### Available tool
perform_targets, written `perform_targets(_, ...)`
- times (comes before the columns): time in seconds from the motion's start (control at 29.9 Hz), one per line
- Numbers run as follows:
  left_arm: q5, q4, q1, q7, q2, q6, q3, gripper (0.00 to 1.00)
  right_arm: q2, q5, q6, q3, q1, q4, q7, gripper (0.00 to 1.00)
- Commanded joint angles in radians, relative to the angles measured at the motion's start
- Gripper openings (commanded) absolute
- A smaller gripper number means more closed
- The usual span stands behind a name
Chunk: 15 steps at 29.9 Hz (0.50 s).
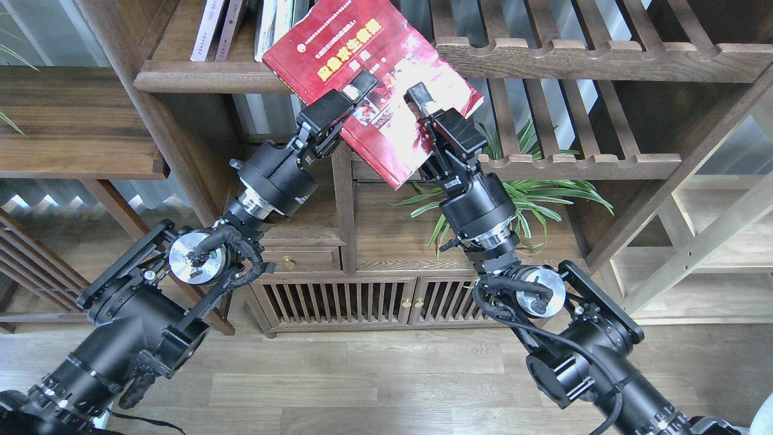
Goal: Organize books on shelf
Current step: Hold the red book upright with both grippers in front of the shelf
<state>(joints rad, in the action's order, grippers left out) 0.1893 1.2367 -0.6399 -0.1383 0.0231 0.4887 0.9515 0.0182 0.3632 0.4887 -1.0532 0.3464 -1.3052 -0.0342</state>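
Red book (368, 78) is up in the air, tilted, cover facing the camera, its top corner overlapping the front of the solid shelf board (205, 81). Left pincer (353, 96) meets the book's lower-left edge, one finger lying across the cover; looks clamped on it, though the finger behind is hidden. Right pincer (426, 112) is on the book's lower-right part, one finger up over the cover; also looks closed on the book. Behind the book, on the shelf board, a few slim volumes (217, 27) stand upright. Right of the book are slatted shelves with scalloped rails (592, 57). Below the book, a green plant (543, 193) sits in the bookcase, partly behind the right arm.
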Motion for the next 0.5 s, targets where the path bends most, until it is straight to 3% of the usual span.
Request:
perform_targets(0.0,0.001,0.003,-0.001,0.002,0.005,0.000,0.003,0.01,-0.007,-0.003,0.000,-0.002,0.003,0.000,-0.001,0.55)
perform_targets(0.27,-0.002,0.018,0.002,-0.004,0.017,0.000,0.020,0.02,-0.007,-0.017,0.000,-0.019,0.006,0.001,0.000,0.75)
perform_targets(0.47,-0.034,0.033,-0.003,-0.001,0.063,0.000,0.019,0.01,-0.007,-0.017,-0.070,-0.077,0.005,0.003,0.007,0.86)
